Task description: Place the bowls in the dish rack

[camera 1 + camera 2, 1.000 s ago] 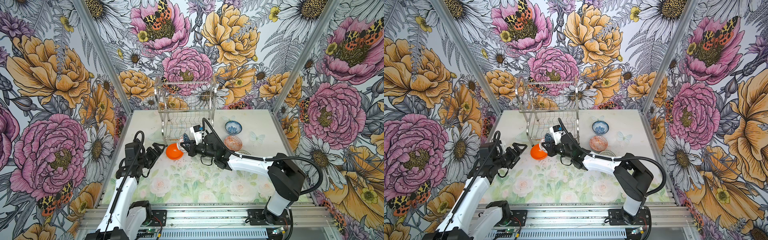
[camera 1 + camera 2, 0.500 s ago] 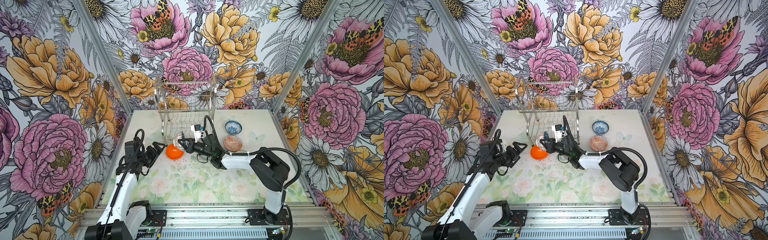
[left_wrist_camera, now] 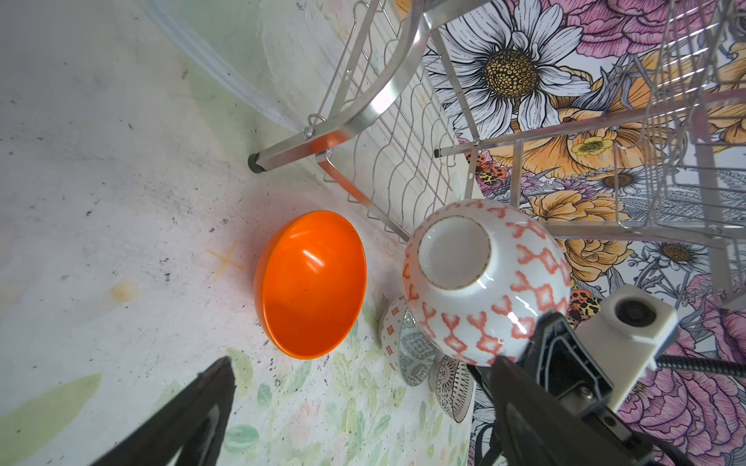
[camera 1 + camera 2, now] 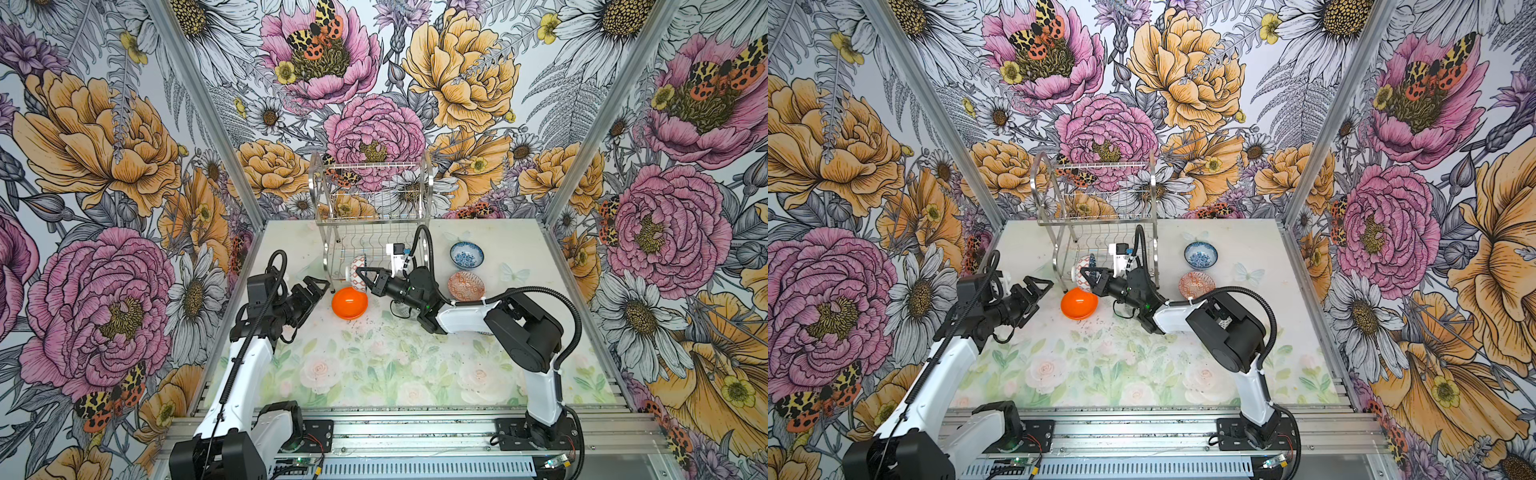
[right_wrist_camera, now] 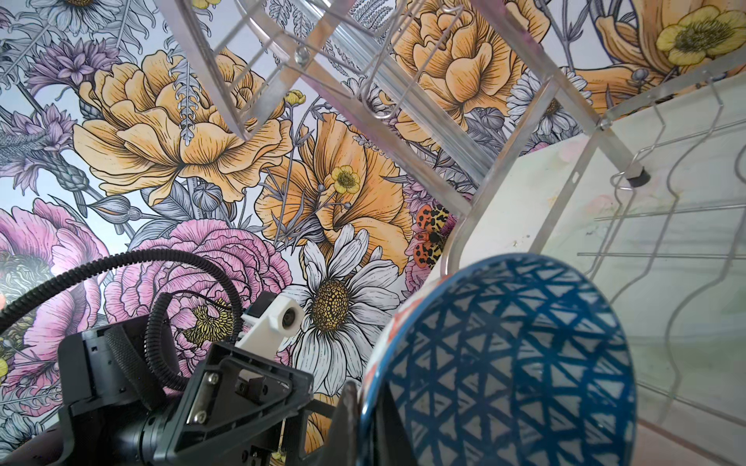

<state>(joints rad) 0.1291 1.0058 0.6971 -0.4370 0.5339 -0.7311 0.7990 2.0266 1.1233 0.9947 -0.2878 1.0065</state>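
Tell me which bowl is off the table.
The white bowl with orange-red lattice outside and blue triangles inside: the right gripper holds it by the rim, tipped, at the dish rack. The orange bowl and the rest sit on the table.

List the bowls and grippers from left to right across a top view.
left gripper → plain orange bowl → orange-red patterned bowl. Left out: the right gripper and its held bowl overlap the orange bowl; the blue-white floral bowl lines up with the patterned one.
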